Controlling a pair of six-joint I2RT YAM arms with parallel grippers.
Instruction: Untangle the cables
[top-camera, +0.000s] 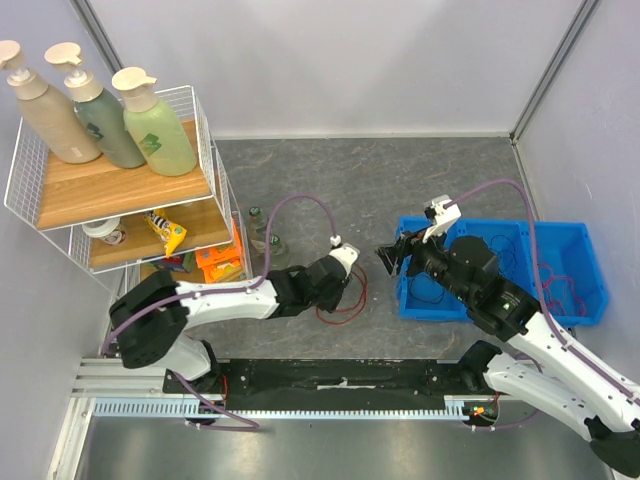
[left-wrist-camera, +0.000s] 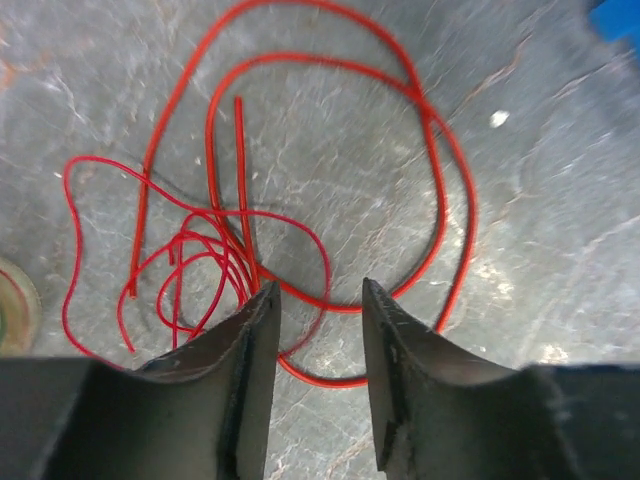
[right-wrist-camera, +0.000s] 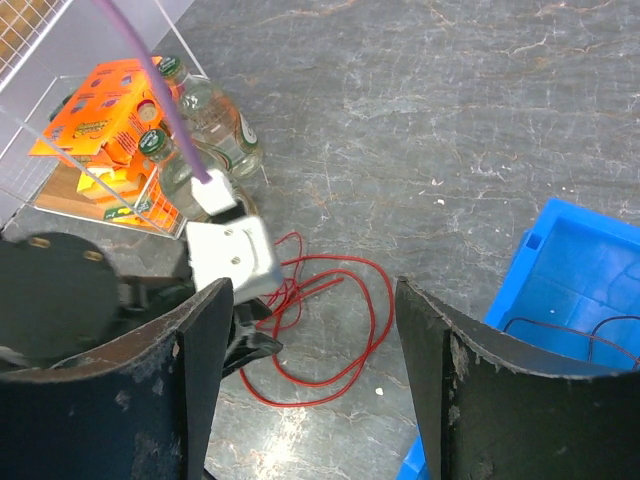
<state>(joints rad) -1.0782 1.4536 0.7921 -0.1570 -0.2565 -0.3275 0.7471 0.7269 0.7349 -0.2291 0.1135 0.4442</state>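
Currently left arm is stretched low to the right, left gripper (left-wrist-camera: 318, 300) angled down over the red cable (left-wrist-camera: 244, 180), jaws apart, nothing pinched. Cable lies flat on the grey table (top-camera: 400, 180) in loose loops (one straight free end points away from the fingers). Right gripper (right-wrist-camera: 312, 300) hovers beside the blue bin (top-camera: 575, 228), jaws wide apart. Bin holds black cables (top-camera: 510, 240) and red wires (top-camera: 558, 285).

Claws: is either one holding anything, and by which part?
Neither. The left claw is open over the red cable; the right claw is open, empty.
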